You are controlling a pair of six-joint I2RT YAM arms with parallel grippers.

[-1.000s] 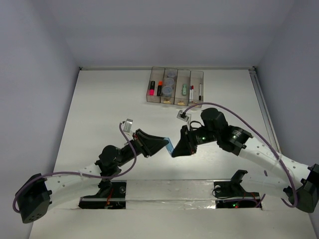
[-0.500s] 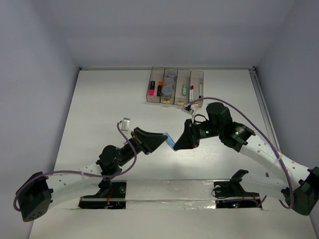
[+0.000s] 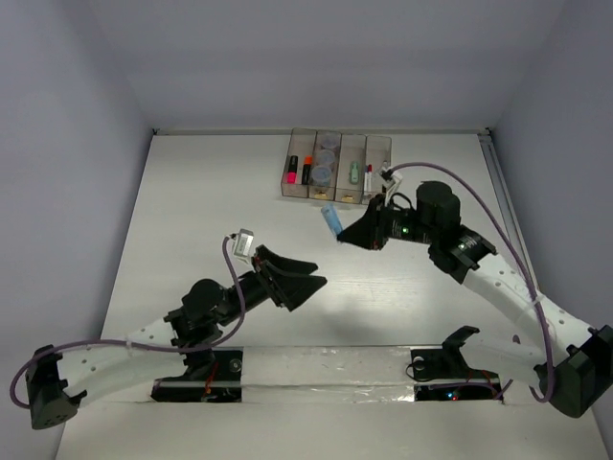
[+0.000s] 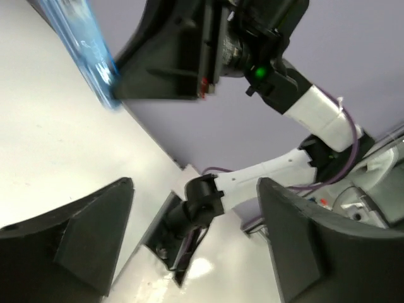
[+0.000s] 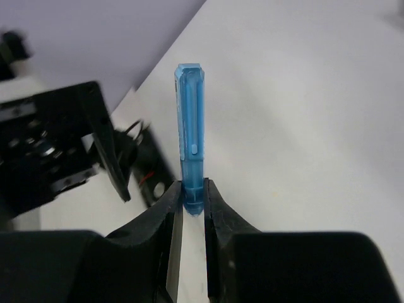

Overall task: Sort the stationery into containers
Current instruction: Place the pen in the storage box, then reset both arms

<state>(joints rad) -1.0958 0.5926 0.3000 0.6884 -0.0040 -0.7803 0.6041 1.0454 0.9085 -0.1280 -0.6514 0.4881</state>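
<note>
The right pincer [image 3: 345, 233], pinching the light-blue pen [image 3: 331, 218] by its end, has carried it from mid-tabletop [image 3: 211, 192] toward 12 o'clock, just short of the 4 bins [image 3: 335, 196], while the left pincer [image 3: 308, 281], spread and empty, has stayed in place, so I judge the drop-off close.

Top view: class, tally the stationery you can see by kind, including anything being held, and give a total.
Markers: 2, the pink marker and the orange marker
Round jars: 3
Green piece: 1
Thin white pens: 2 showing
Blue pen, held in the right claw: 1
Total: 9
</note>
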